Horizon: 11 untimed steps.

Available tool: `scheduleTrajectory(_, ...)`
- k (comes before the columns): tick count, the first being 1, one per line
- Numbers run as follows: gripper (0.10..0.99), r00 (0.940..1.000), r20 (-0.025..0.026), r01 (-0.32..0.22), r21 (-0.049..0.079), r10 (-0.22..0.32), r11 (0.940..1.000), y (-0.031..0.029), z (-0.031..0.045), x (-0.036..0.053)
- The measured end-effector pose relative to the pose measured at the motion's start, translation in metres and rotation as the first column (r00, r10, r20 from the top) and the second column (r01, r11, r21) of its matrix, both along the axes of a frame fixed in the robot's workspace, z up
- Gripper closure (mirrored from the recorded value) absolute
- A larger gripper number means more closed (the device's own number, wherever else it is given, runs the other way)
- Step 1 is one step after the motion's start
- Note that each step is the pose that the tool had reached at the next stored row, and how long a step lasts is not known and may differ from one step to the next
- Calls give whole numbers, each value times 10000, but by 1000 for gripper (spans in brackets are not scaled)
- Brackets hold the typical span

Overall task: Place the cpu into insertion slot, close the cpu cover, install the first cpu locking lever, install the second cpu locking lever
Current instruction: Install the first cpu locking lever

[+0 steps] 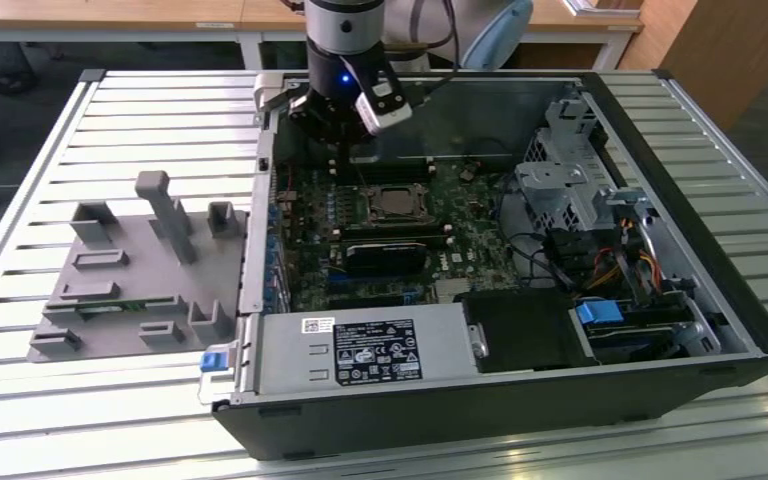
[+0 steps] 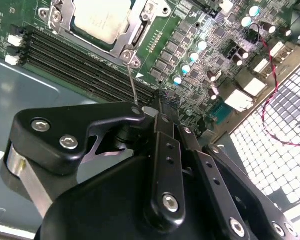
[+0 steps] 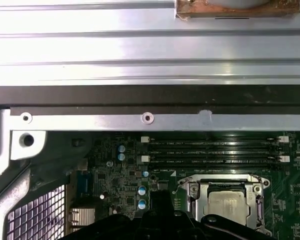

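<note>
Here: slatted metal table (image 1: 37, 400) | wooden desks (image 1: 157, 15) behind | hand (image 2: 157, 112) shut, empty

The cpu (image 2: 99, 19), a flat square with a silvery-grey top, is sitting level in the insertion slot (image 1: 392, 204) on the green board. The cpu cover (image 3: 225, 191), a thin silvery frame, is lying closed around it, its window showing the chip.
</note>
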<state>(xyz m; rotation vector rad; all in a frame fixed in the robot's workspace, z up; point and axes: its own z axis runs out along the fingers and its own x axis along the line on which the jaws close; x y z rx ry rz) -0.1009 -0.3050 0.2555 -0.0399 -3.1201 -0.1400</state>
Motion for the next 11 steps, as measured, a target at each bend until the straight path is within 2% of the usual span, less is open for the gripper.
scheduleTrajectory(7,980,10000,-1,-2,-1,2,10000,40,-15,5)
scheduleTrajectory(11,980,10000,0,0,0,0,10000,41,-16,71)
